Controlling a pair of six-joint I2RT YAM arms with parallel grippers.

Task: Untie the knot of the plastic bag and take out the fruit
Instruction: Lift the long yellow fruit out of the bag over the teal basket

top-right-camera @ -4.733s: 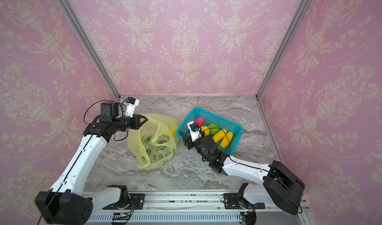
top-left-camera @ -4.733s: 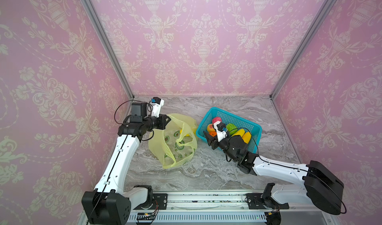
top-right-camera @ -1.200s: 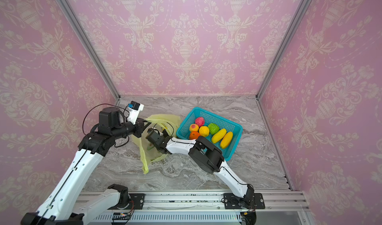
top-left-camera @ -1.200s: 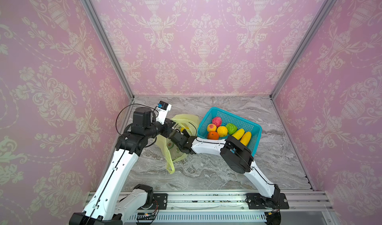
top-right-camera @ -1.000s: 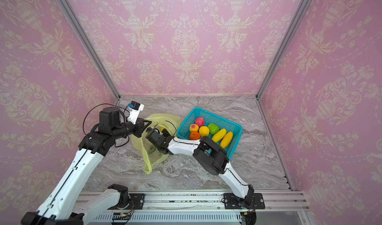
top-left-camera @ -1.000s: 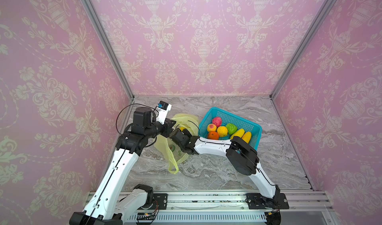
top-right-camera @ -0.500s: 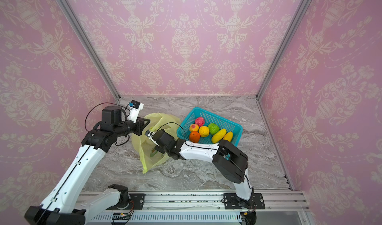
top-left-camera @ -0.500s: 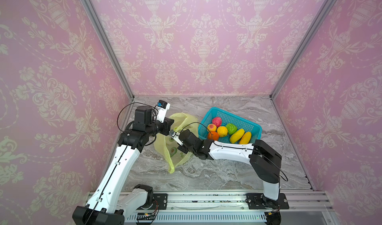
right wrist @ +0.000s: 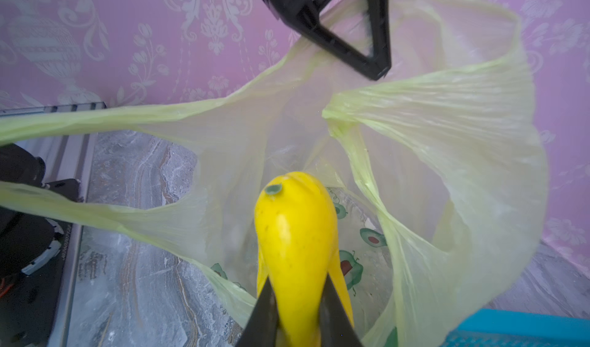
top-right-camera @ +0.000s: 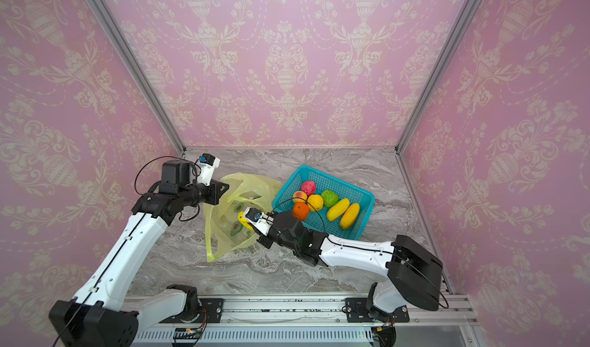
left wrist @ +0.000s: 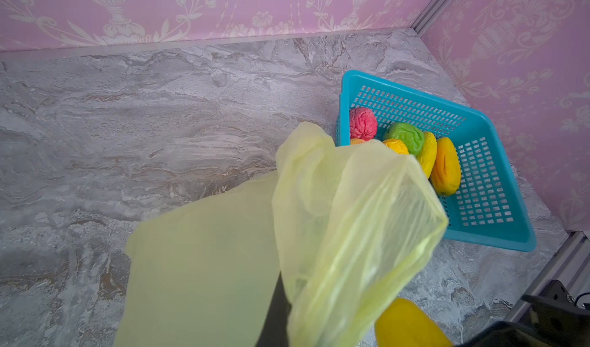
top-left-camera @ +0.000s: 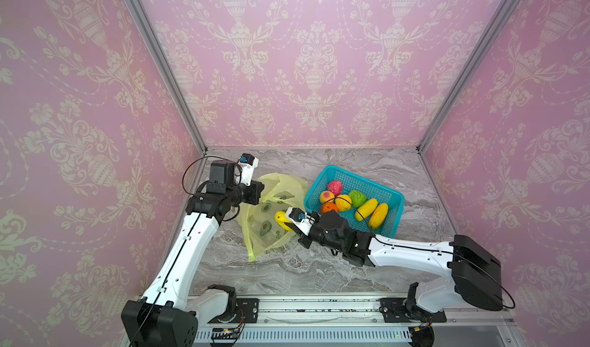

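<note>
Yellow-green bag (top-left-camera: pixel 287 186) sags on the tabletop w/ its mouth wide open. The L gripper (top-left-camera: pixel 260 190) is pinched tight on its rim. We see the R gripper (right wrist: pixel 298 284) clamped on a mango (right wrist: pixel 297 233) at the bag mouth, next to the basket (top-left-camera: pixel 400 201) holding the other fruit (top-left-camera: pixel 343 201).

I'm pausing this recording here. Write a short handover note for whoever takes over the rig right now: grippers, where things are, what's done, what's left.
Left gripper: shut on the plastic bag at its rim, holding the mouth open above the table.
Right gripper: shut on a yellow mango at the bag's mouth.
Done: handles loose, no knot; seven fruits lie in the turquoise basket.
Left: carry the mango to the basket and release it. No other fruit shows in the bag.
</note>
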